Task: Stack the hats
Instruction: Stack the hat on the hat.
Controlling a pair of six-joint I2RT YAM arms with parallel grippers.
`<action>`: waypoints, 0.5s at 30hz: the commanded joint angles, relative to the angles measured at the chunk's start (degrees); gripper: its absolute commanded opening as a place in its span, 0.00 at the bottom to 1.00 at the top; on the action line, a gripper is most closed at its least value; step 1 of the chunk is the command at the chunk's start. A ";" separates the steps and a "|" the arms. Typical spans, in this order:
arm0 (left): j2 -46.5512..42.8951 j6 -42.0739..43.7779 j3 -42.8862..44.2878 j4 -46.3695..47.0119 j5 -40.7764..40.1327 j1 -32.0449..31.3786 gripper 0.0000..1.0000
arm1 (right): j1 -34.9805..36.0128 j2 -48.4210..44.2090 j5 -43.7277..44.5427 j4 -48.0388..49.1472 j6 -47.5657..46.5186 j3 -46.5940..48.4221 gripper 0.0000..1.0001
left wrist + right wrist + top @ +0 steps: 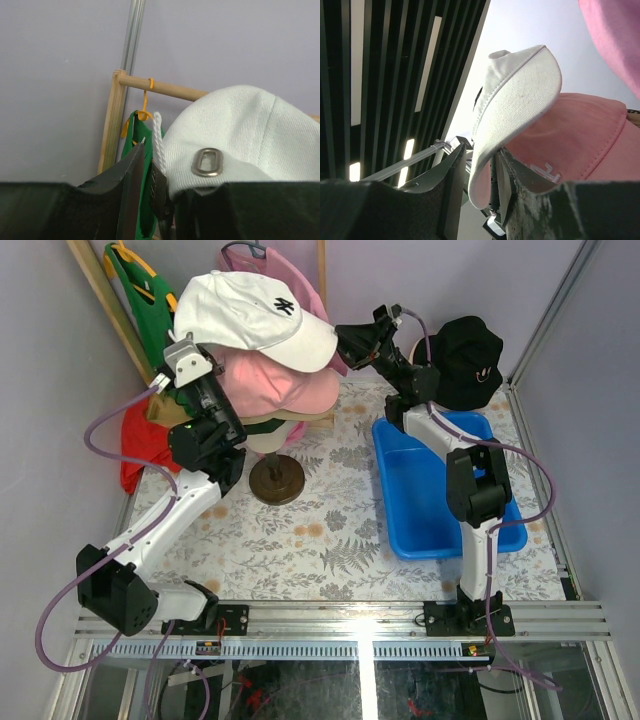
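The white cap [255, 315] sits on top of the pile at the upper left of the overhead view, directly on a pink cap [285, 380], and its brim [520, 95] points toward the centre. The right pincer [480, 152] has one finger on each side of this brim. The jaws are a little apart, so I cannot tell if they really press it. The left pincer [148, 160] is at the back of the cap, just beside the metal buckle [207, 162]. The gap between its jaws is narrow, and I cannot tell if the strap is held. A black bucket hat [468, 350] waits at the upper right, behind the blue tub [420, 530] on the surface [300, 540]. I judge these hats light and soft: the crown folds easily and the cloth may slide. The brim is stiffer, so it is the better place to hold.
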 commanded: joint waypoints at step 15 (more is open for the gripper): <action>-1.46 4.51 -1.04 2.03 3.49 -1.84 0.26 | 5.72 -4.19 3.05 2.94 20.44 -4.31 0.45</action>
